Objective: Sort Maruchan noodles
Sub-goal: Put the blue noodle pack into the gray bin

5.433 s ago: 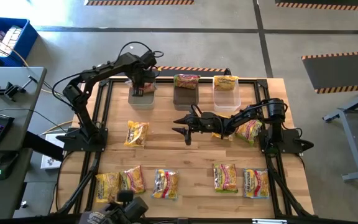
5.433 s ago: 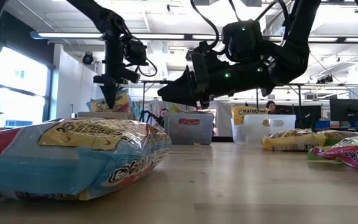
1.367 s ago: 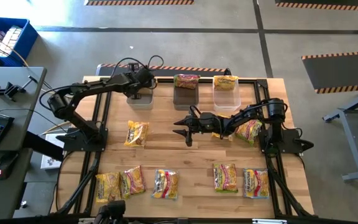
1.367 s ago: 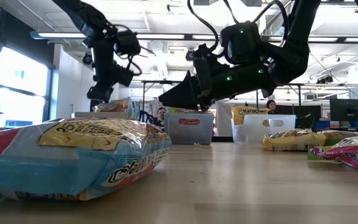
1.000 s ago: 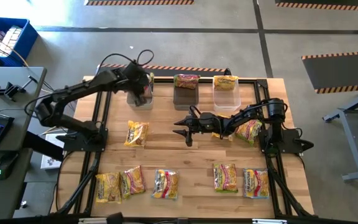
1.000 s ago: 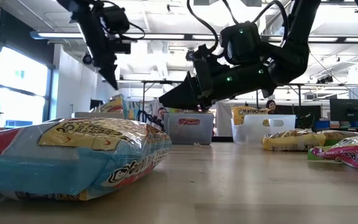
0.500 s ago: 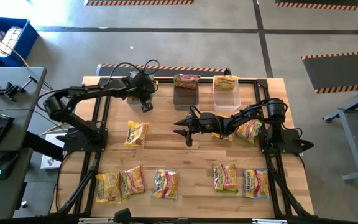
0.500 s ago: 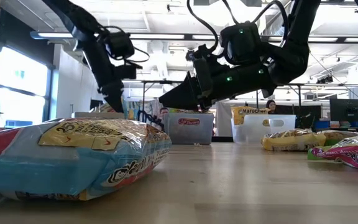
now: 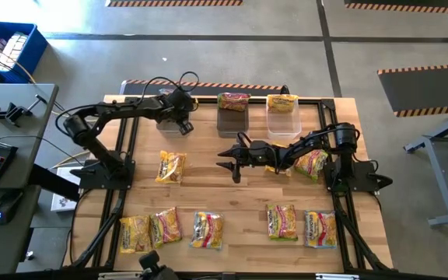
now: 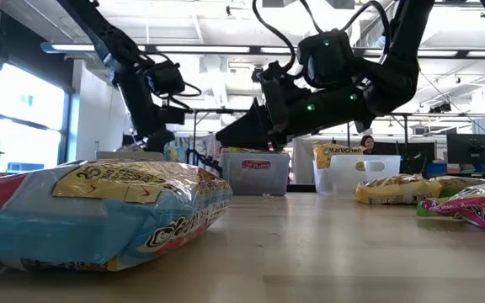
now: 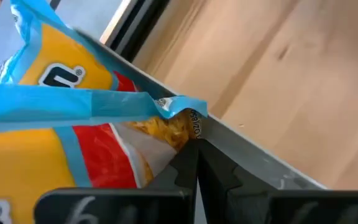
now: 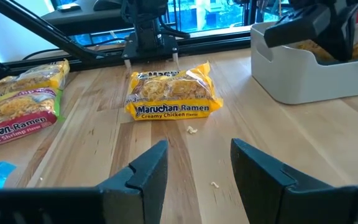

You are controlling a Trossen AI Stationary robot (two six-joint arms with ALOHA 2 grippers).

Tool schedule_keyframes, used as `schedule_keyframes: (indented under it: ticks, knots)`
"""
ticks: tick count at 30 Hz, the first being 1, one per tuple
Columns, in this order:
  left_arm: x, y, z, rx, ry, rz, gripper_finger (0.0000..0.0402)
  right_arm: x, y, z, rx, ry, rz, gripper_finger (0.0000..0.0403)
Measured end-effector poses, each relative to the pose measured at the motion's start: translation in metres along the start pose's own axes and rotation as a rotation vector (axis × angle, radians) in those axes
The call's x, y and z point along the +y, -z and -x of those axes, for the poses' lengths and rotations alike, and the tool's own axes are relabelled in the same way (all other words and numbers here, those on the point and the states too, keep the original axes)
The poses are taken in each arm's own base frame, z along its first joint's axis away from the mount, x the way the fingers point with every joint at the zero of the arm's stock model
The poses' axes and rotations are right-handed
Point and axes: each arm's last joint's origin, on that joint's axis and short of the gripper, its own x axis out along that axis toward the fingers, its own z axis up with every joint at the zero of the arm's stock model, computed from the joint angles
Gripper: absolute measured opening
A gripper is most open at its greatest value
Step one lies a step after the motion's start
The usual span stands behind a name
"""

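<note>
Honestly, the wooden worktop (image 9: 232,198) sits on a grey concrete floor, loose noodle packets (image 9: 170,166) strewn near its front edge. Over the far-left tub (image 12: 303,68), the left tool (image 9: 182,124) pinches a blue-edged packet (image 11: 73,124) by a corner (it could slip). The right tool (image 9: 226,164) hovers mid-worktop, half open, empty.
</note>
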Motion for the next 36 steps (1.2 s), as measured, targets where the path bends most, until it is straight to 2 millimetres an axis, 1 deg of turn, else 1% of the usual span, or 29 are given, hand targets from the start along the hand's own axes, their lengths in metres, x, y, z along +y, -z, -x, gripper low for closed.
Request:
schedule_keyframes:
  ticks: [5, 9, 12, 16, 18, 23, 27, 31, 36]
  knots:
    - [0.000, 0.001, -0.003, 0.019, -0.018, -0.018, 0.0000, 0.000, 0.000, 0.000, 0.001, 0.000, 0.000, 0.0158]
    - [0.001, -0.003, 0.009, -0.012, -0.042, -0.030, 0.0000, 0.000, 0.000, 0.000, 0.002, 0.001, 0.000, 0.0158]
    - [0.004, -0.007, 0.020, -0.045, -0.049, -0.003, 0.0000, 0.000, 0.000, 0.000, 0.005, 0.002, 0.008, 0.0158]
    - [0.007, -0.013, 0.027, -0.113, -0.054, 0.041, 0.0000, 0.000, 0.001, 0.000, 0.007, 0.002, 0.008, 0.0158]
    - [0.009, -0.014, 0.025, -0.116, -0.071, 0.053, 0.0000, 0.000, 0.001, 0.000, 0.008, 0.002, 0.008, 0.0158]
    - [0.008, -0.012, 0.011, -0.075, -0.093, 0.049, 0.0000, 0.000, 0.001, 0.000, 0.009, 0.002, 0.008, 0.0158]
    - [0.007, -0.011, 0.003, -0.030, -0.157, 0.041, 0.0000, 0.000, 0.001, 0.000, 0.013, 0.002, 0.007, 0.0158]
    - [0.006, -0.009, 0.000, -0.003, -0.213, 0.036, 0.0000, 0.000, 0.001, 0.000, 0.013, 0.002, 0.007, 0.0158]
    - [0.005, -0.008, 0.000, 0.018, -0.222, 0.026, 0.0000, 0.000, 0.001, 0.000, 0.013, 0.002, 0.007, 0.0158]
